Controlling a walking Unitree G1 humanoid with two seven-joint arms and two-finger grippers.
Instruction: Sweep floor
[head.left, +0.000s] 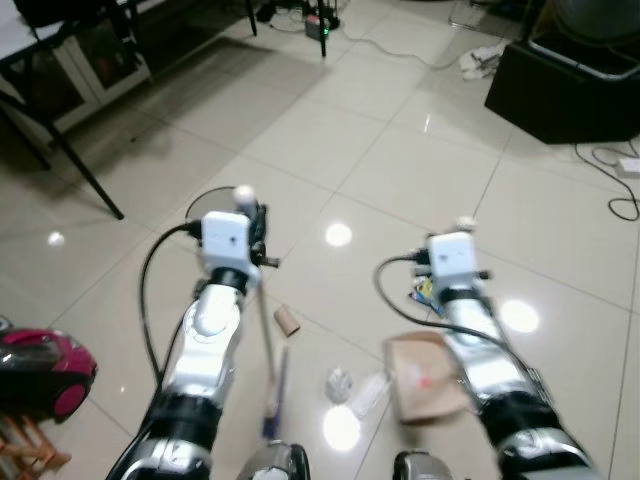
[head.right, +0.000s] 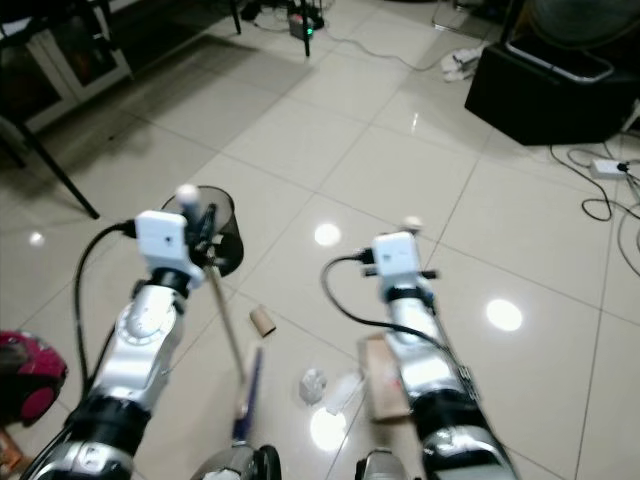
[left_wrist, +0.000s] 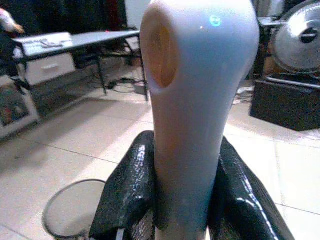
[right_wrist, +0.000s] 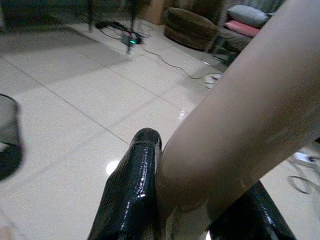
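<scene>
My left gripper (head.left: 256, 243) is shut on the pale broom handle (left_wrist: 197, 100), just below its rounded top. The stick (head.left: 266, 340) slants down to a blue brush head (head.left: 277, 395) on the tiles between my arms. My right gripper (right_wrist: 190, 210) is shut on a beige handle (right_wrist: 250, 115) that leads down to the tan dustpan (head.left: 425, 375) beside my right forearm. Litter lies between broom and dustpan: a cardboard roll (head.left: 287, 320), a crumpled white scrap (head.left: 339, 383) and a clear plastic piece (head.left: 371, 394).
A black wire-mesh bin (head.right: 222, 228) stands just beyond my left gripper. A red vacuum cleaner (head.left: 40, 370) sits at the left. Table legs (head.left: 85, 175) lie at the far left, a black box (head.left: 560, 90) and floor cables (head.left: 620, 185) at the far right.
</scene>
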